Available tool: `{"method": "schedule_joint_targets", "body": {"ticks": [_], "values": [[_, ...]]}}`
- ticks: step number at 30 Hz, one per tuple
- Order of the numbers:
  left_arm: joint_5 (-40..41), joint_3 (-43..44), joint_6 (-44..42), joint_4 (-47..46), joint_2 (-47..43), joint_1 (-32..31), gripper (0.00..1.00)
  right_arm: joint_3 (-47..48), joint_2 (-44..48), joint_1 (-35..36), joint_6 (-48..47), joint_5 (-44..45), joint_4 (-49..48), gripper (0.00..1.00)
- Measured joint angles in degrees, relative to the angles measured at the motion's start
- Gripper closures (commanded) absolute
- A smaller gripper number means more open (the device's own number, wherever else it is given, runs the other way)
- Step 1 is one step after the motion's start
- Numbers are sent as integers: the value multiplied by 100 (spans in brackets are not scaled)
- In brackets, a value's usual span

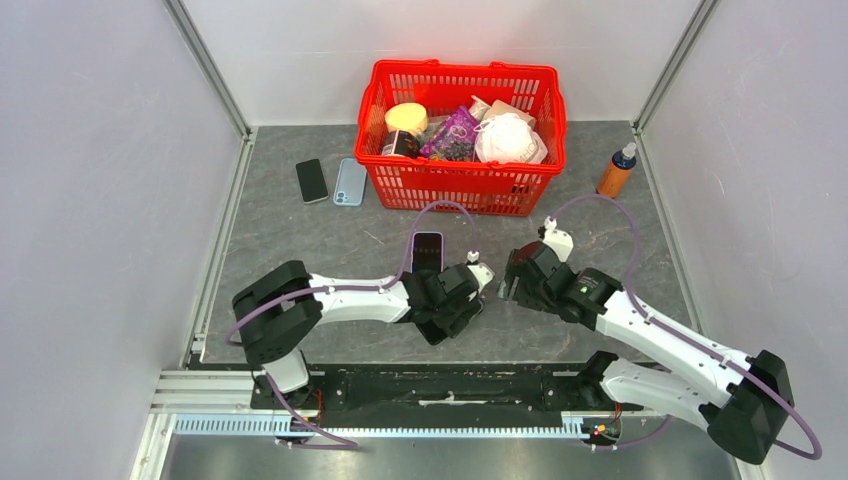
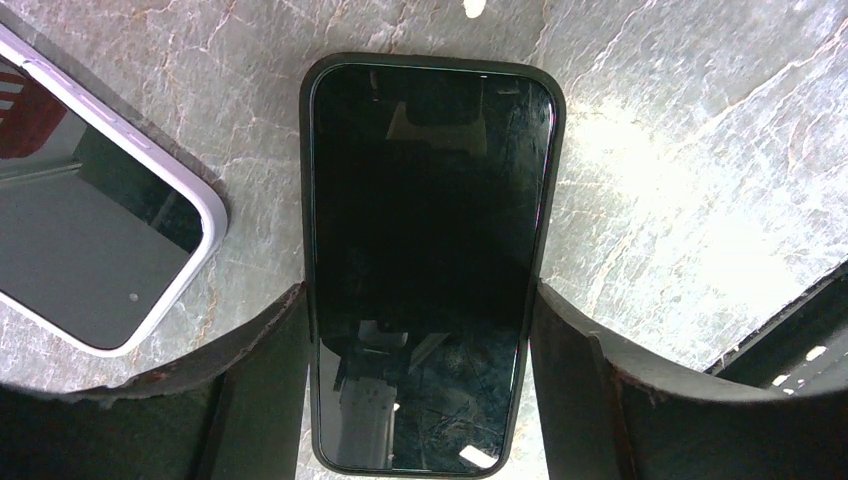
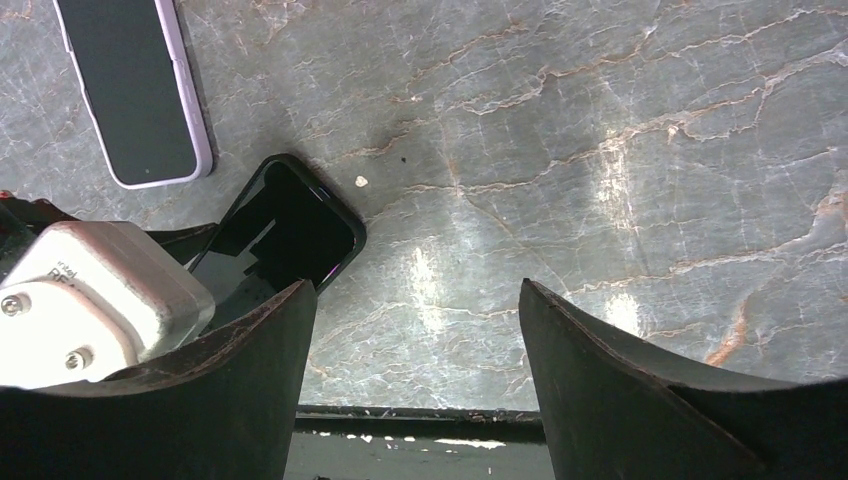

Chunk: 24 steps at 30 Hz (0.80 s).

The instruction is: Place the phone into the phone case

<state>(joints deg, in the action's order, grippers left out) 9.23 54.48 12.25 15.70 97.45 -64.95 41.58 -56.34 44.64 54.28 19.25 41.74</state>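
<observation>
A black phone (image 2: 430, 220) with a dark rim round it, which looks like a dark case, lies screen up on the grey marbled table. My left gripper (image 2: 418, 290) has a finger against each long edge of the phone, shut on it. In the top view the left gripper (image 1: 455, 300) covers most of the phone (image 1: 434, 332). My right gripper (image 3: 417, 290) is open and empty, just right of the left one (image 1: 505, 283). In the right wrist view one end of the phone (image 3: 295, 220) sticks out from under the left gripper.
A phone in a lilac case (image 1: 427, 250) (image 3: 135, 90) lies just beyond the left gripper (image 2: 90, 230). A black phone (image 1: 312, 180) and a light-blue case (image 1: 350, 182) lie at the back left. A red basket (image 1: 462, 185) of groceries and an orange bottle (image 1: 616, 172) stand at the back.
</observation>
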Motion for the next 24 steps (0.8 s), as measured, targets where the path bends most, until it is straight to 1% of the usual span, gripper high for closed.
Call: {"method": "schedule_joint_targets", "body": {"ticks": [3,7,11,14,18,22,24], "values": [[-15,-94,46,-85,-83,0,98,-26,44,0,13,33,31,18],[17,-203,225,-68,-352,26,98,-31,107,0,13,79,85,19],[181,-205,544,59,-876,192,98,-31,111,0,11,81,85,18],[382,-205,885,240,-1419,546,98,-31,111,0,-11,81,83,18],[599,-205,1309,503,-1899,1405,98,-31,109,0,-79,70,79,18],[815,-205,1565,577,-1838,2111,98,-31,109,0,-146,20,22,18],[898,-205,1650,575,-1683,2306,98,-31,107,0,-188,-2,-9,18]]}}
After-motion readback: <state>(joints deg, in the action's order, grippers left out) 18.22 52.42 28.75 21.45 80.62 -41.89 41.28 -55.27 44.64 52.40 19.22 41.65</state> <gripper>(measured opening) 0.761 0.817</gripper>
